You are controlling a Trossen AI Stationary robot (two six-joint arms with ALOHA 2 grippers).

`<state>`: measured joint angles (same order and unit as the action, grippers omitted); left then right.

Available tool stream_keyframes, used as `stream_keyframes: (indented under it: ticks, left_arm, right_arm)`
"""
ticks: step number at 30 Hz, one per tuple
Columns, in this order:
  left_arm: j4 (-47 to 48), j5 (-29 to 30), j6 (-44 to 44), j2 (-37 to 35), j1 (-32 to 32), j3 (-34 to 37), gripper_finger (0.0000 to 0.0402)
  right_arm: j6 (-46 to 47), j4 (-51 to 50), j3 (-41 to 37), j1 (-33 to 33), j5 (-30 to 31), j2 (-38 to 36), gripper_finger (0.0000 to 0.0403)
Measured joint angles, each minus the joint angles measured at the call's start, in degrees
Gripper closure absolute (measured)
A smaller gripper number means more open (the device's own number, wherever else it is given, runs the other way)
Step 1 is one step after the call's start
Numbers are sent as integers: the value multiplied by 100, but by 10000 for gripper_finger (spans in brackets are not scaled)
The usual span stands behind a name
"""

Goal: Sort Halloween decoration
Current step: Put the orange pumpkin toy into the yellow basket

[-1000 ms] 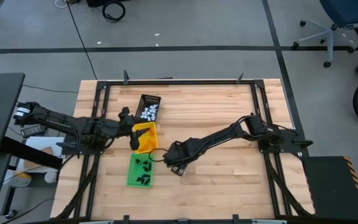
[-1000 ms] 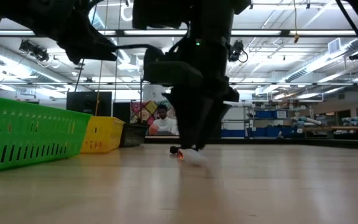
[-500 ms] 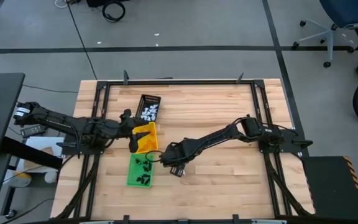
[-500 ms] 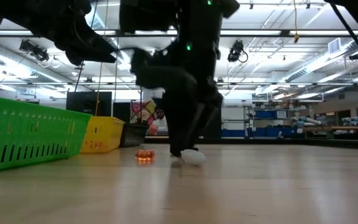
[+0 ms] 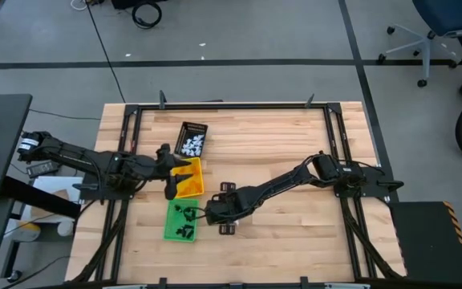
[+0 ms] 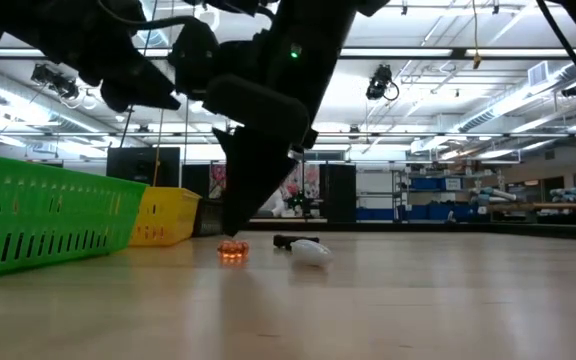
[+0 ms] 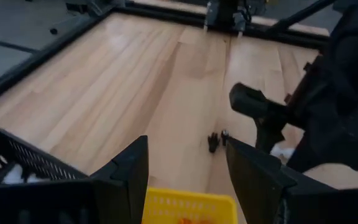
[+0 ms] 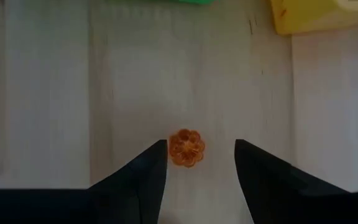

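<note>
Left gripper [image 7: 185, 171]: hangs at the left of the table over the near end of the black tray and the far end of the yellow tray. Its fingers are spread and hold nothing. It has shifted slightly nearer and lower since a second ago, so this arm is not quite still.
Black tray [image 5: 192, 138]: farthest of the three trays, with white trinkets inside.
Yellow tray [image 5: 189, 181]: middle tray, partly under the left gripper. A little orange shows inside in the left wrist view.
Green tray [image 5: 181, 220]: nearest tray, holding black trinkets.
Orange trinket [image 8: 186, 149]: lies flat on bare wood just right of the green and yellow trays and belongs in neither yet. A second ago it sat close by the white trinket, under the right gripper. Half a second ago it already lay apart to the left, and it rests in that same spot now.
Right gripper [image 8: 199, 147]: has swung left after the orange trinket and now hovers above it. Its fingers are spread to either side, touching nothing, so it is released and empty.
White trinket [image 6: 311, 253]: loose on the table to the right of the orange one, now clear of the gripper.
Black trinket [image 6: 284, 241]: a small dark piece just beyond the white one.
Meaning for the task: the orange piece seems to have slipped aside, and the gripper is lined up again. My guess is that a descent and a close come next, then a short carry to the yellow tray.
Table [image 5: 295, 136]: at least three loose pieces are still unsorted.
</note>
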<state>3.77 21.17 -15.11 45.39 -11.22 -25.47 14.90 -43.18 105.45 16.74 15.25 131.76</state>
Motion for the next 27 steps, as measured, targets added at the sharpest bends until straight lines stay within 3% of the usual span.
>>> stream_keyframes:
  ticks: [12, 21, 27]
  left_arm:
    - [258, -183, -353, 0, 1, 0, 212]
    - [256, -190, -382, 0, 0, 0, 212]
    - [251, -192, -382, 0, 2, 0, 212]
  right_arm:
    - [-401, 201, -46, -40, -302, 0, 215]
    - [-351, 699, -548, -216, -649, -27, 209]
    - [-439, 697, -563, -235, -743, -28, 224]
